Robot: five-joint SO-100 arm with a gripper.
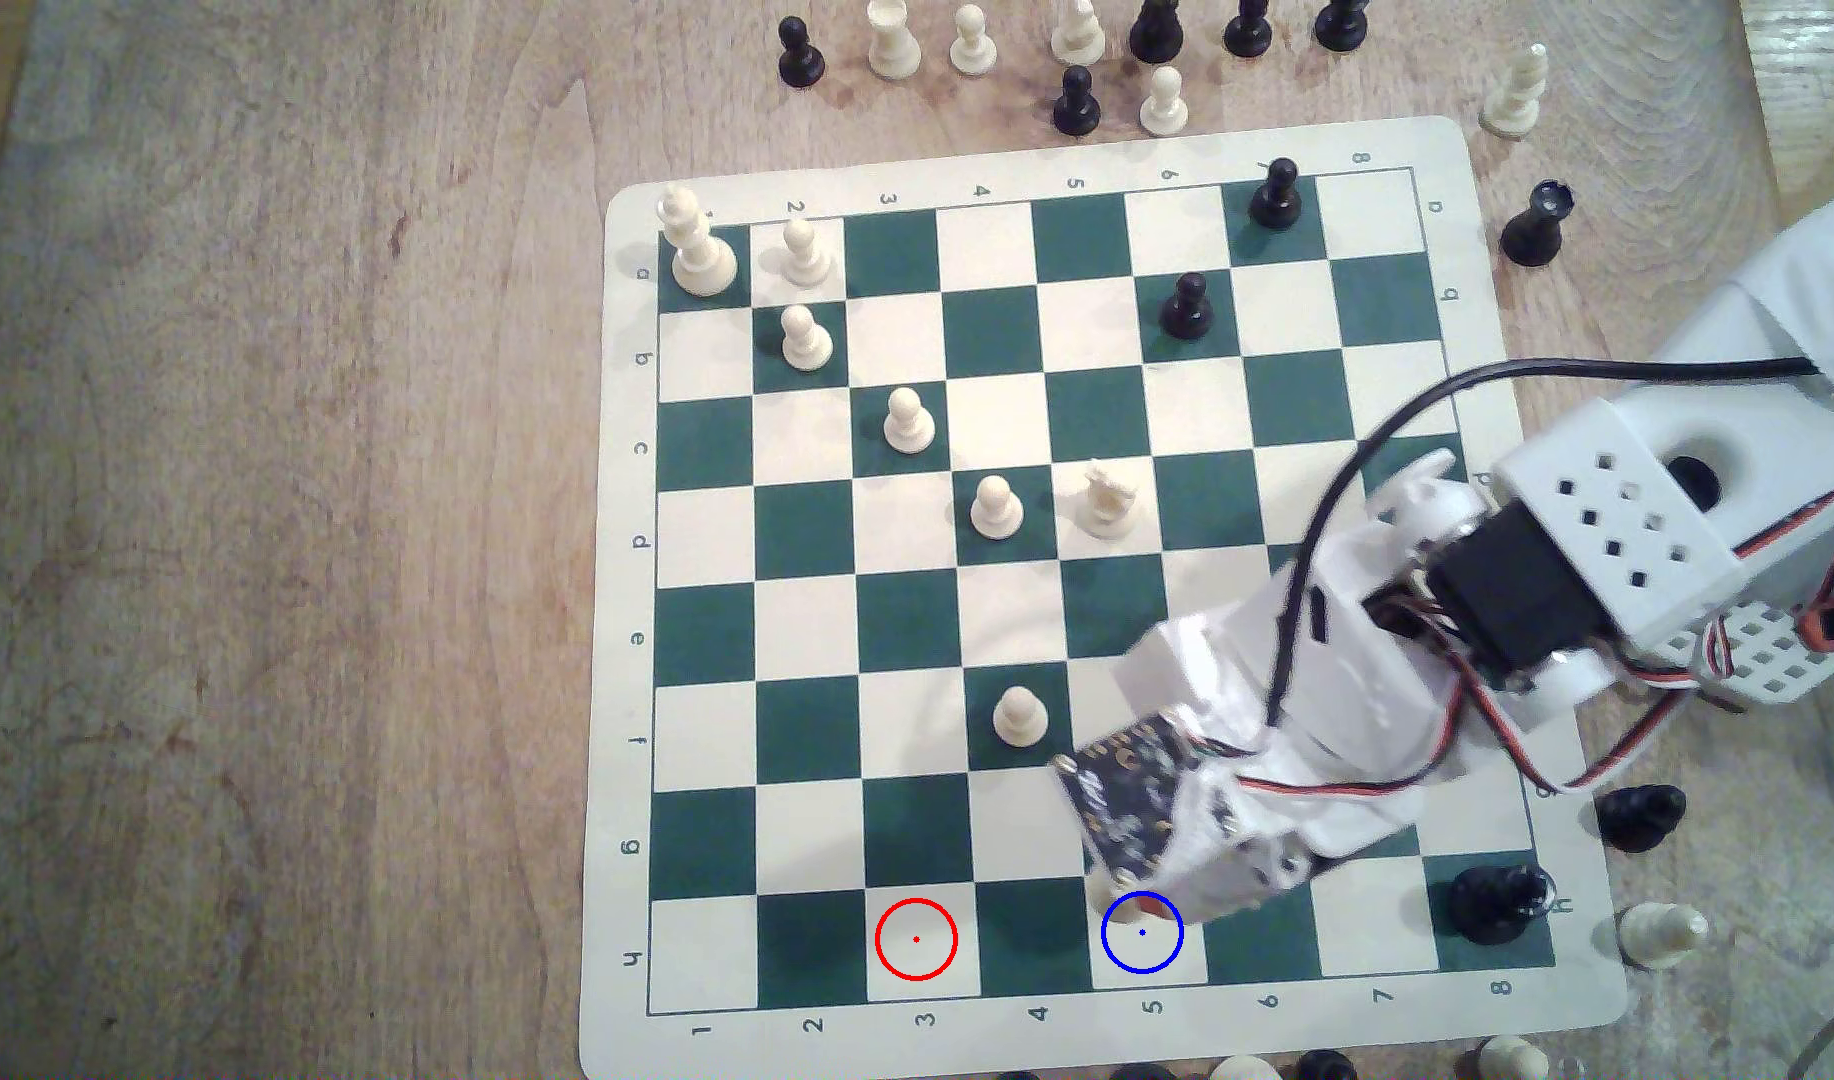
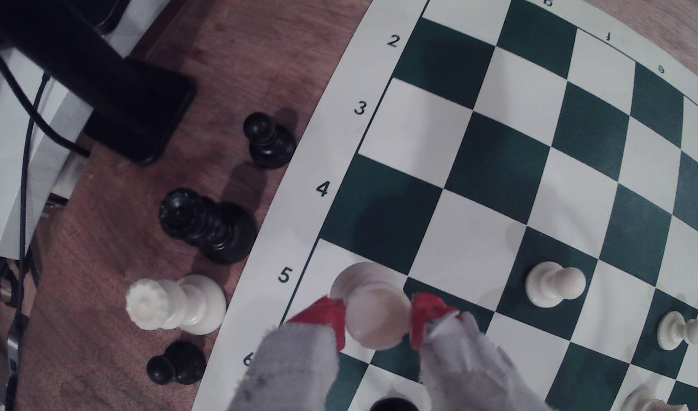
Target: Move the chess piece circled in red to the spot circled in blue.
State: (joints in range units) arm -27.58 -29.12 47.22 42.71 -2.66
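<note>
The chess piece (image 2: 373, 312) is held above the board (image 1: 622, 582) over the edge square by the numeral 5, over the spot (image 1: 1142, 950), with the jaws to either side of it. The ringed square (image 1: 916, 940) lies two squares toward the exterior view's left of it. A pawn (image 1: 1019, 714) stands two rows further into the board.

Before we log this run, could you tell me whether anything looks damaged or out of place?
Only the gripper covering: the grey wrap on its fingers is frayed, with loose white shreds behind the red pads. The chess piece is still held in the jaws.
</note>
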